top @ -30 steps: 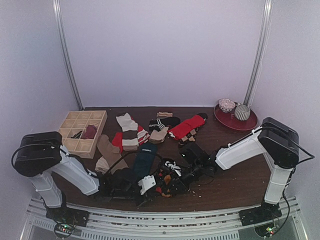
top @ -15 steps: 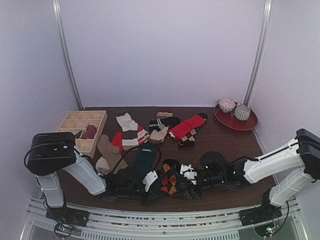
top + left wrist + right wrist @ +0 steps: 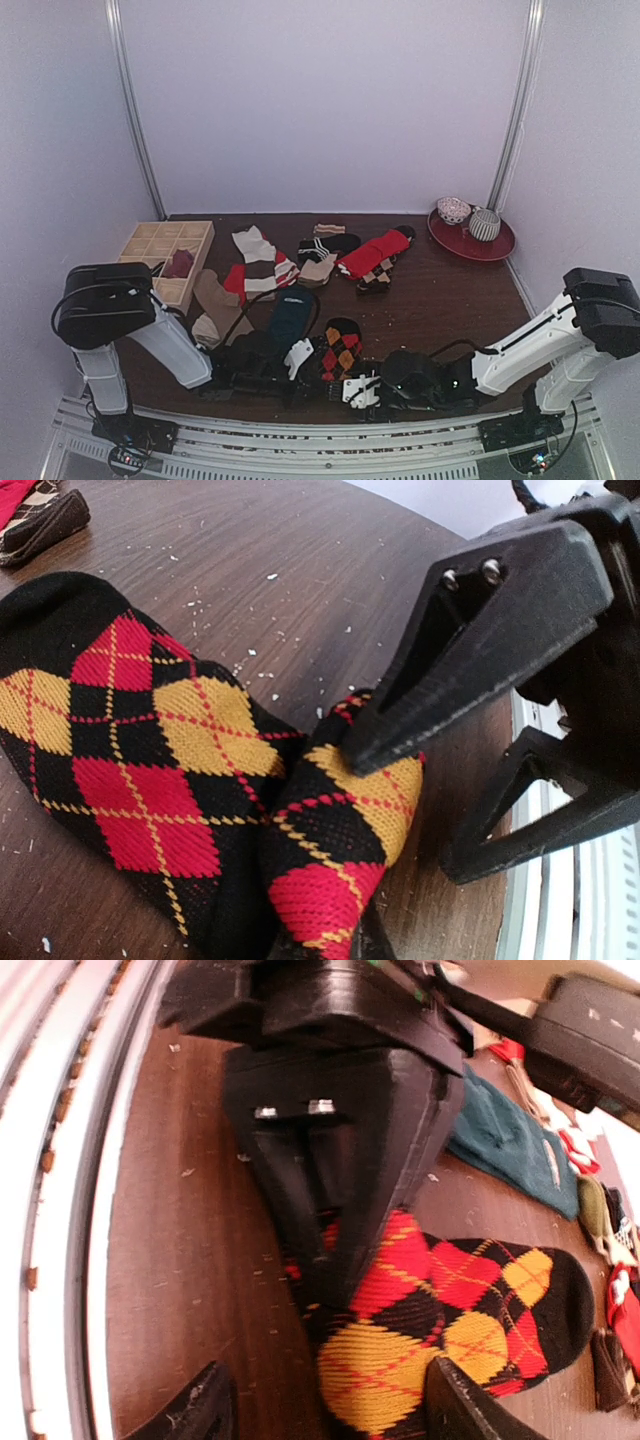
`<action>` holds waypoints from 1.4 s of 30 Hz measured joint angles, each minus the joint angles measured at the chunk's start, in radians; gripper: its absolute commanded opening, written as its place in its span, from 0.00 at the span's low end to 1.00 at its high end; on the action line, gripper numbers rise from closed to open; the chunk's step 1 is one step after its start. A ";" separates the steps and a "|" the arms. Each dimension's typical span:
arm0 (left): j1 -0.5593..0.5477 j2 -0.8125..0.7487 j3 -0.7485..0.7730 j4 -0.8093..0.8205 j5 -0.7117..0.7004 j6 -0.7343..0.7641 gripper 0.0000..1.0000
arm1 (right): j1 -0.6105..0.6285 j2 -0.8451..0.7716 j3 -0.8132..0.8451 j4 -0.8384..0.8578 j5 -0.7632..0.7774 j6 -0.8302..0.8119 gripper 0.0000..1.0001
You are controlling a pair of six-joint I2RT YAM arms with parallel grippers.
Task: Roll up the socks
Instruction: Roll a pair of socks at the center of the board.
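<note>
Argyle sock (image 3: 150, 770) lies flat at near edge of tabletop (image 3: 450, 310), about centre; near end looks folded over.
Left end effector (image 3: 352, 752) clamped tight on that fold.
Right end effector (image 3: 330, 1405): jaws spread wide, empty, straddling fold from near edge.
Judgement: roll barely started.
To do well: right pinches fold beside left, both turn it toward far end.
Keep roll tight, edges aligned.
Thin fabric may slip; avoid dragging sock onto teal sock (image 3: 290, 315).
</note>
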 measured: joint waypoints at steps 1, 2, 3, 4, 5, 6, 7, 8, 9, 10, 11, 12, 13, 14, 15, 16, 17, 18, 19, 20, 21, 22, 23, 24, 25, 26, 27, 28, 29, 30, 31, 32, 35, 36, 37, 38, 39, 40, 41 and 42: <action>0.000 0.000 0.000 0.000 0.001 0.000 0.00 | 0.000 0.003 0.004 0.002 0.018 -0.005 0.48; 0.001 0.000 0.000 0.000 0.002 0.000 0.00 | 0.000 0.005 0.010 0.002 0.031 -0.010 0.45; 0.001 0.000 0.000 0.000 0.003 0.000 0.00 | 0.000 0.006 0.017 0.000 0.038 -0.011 0.42; 0.001 0.000 0.000 0.000 0.004 0.000 0.00 | -0.001 0.010 0.026 -0.006 0.041 -0.014 0.41; 0.002 0.000 0.000 0.000 0.004 0.000 0.00 | -0.003 0.020 0.042 -0.012 0.041 -0.011 0.39; 0.002 0.000 0.000 0.000 0.005 0.000 0.00 | -0.005 0.028 0.050 -0.014 0.041 -0.012 0.38; 0.002 0.000 0.000 0.000 0.005 0.000 0.00 | -0.009 0.038 0.060 -0.018 0.040 -0.008 0.34; 0.002 0.000 0.000 0.000 0.005 0.000 0.00 | -0.012 0.050 0.068 -0.023 0.040 -0.003 0.30; 0.002 0.000 0.000 0.000 0.005 0.000 0.00 | -0.016 0.060 0.073 -0.027 0.038 0.006 0.26; 0.002 0.000 0.000 0.000 0.005 0.000 0.00 | -0.019 0.071 0.078 -0.029 0.034 0.012 0.22; 0.002 0.000 0.000 0.000 0.005 0.000 0.00 | -0.024 0.079 0.083 -0.034 0.027 0.023 0.19; 0.003 0.000 0.000 -0.001 0.005 0.000 0.00 | -0.030 0.083 0.089 -0.041 0.014 0.038 0.17; 0.003 0.000 0.000 -0.002 0.005 0.000 0.00 | -0.038 0.084 0.096 -0.053 0.000 0.050 0.16; 0.004 -0.001 0.002 -0.002 0.004 0.002 0.06 | -0.051 0.084 0.107 -0.072 -0.024 0.072 0.15; 0.004 -0.004 0.002 -0.005 -0.001 0.005 0.18 | -0.063 0.083 0.115 -0.088 -0.050 0.090 0.15; 0.004 -0.010 0.002 -0.013 -0.006 0.008 0.38 | -0.076 0.081 0.122 -0.101 -0.077 0.106 0.14; 0.003 -0.017 0.002 -0.024 -0.012 0.017 0.51 | -0.089 0.080 0.127 -0.111 -0.104 0.120 0.14; 0.002 -0.030 0.001 -0.048 -0.024 0.023 0.58 | -0.106 0.079 0.134 -0.125 -0.135 0.143 0.14; 0.001 -0.047 -0.004 -0.069 -0.031 0.034 0.63 | -0.129 0.079 0.142 -0.140 -0.183 0.166 0.14; -0.002 -0.066 -0.006 -0.088 -0.042 0.044 0.66 | -0.156 0.079 0.153 -0.154 -0.236 0.177 0.14; -0.006 -0.093 -0.006 -0.118 -0.070 0.045 0.68 | -0.175 0.079 0.161 -0.168 -0.286 0.188 0.15; -0.005 -0.119 -0.008 -0.159 -0.095 0.056 0.69 | -0.198 0.082 0.174 -0.186 -0.340 0.204 0.15; -0.003 -0.145 -0.010 -0.205 -0.135 0.072 0.70 | -0.226 0.089 0.187 -0.205 -0.394 0.228 0.15; -0.003 -0.164 -0.013 -0.244 -0.167 0.089 0.70 | -0.256 0.099 0.202 -0.224 -0.447 0.251 0.15; -0.007 -0.185 -0.016 -0.282 -0.197 0.117 0.71 | -0.283 0.111 0.219 -0.241 -0.497 0.280 0.15; -0.015 -0.209 -0.021 -0.313 -0.227 0.142 0.71 | -0.305 0.121 0.232 -0.255 -0.536 0.302 0.15; -0.024 -0.242 -0.032 -0.328 -0.265 0.178 0.71 | -0.333 0.138 0.250 -0.271 -0.596 0.333 0.15; -0.035 -0.256 -0.035 -0.333 -0.279 0.195 0.71 | -0.355 0.151 0.261 -0.280 -0.642 0.359 0.15; -0.047 -0.277 -0.042 -0.330 -0.300 0.226 0.71 | -0.377 0.164 0.269 -0.287 -0.689 0.385 0.15; -0.054 -0.291 -0.045 -0.327 -0.312 0.249 0.71 | -0.394 0.176 0.273 -0.290 -0.729 0.409 0.15; -0.061 -0.304 -0.048 -0.315 -0.324 0.280 0.71 | -0.410 0.188 0.278 -0.291 -0.765 0.434 0.15; -0.066 -0.309 -0.048 -0.301 -0.328 0.302 0.71 | -0.420 0.196 0.282 -0.291 -0.790 0.452 0.15; -0.069 -0.306 -0.045 -0.254 -0.333 0.374 0.71 | -0.444 0.221 0.292 -0.290 -0.853 0.495 0.15; -0.069 -0.300 -0.041 -0.237 -0.332 0.396 0.71 | -0.449 0.227 0.294 -0.288 -0.867 0.506 0.15; -0.069 -0.290 -0.035 -0.227 -0.332 0.412 0.71 | -0.452 0.231 0.296 -0.288 -0.876 0.513 0.15; -0.069 -0.268 -0.021 -0.209 -0.332 0.432 0.71 | -0.454 0.235 0.296 -0.285 -0.888 0.520 0.15; -0.069 -0.249 -0.009 -0.200 -0.330 0.446 0.71 | -0.455 0.237 0.296 -0.283 -0.893 0.526 0.15; -0.069 -0.224 0.003 -0.182 -0.328 0.461 0.70 | -0.456 0.239 0.296 -0.281 -0.898 0.529 0.15; -0.069 -0.201 0.011 -0.167 -0.323 0.473 0.69 | -0.458 0.240 0.296 -0.280 -0.903 0.531 0.15; -0.069 -0.182 0.016 -0.152 -0.314 0.483 0.68 | -0.459 0.240 0.296 -0.279 -0.904 0.532 0.15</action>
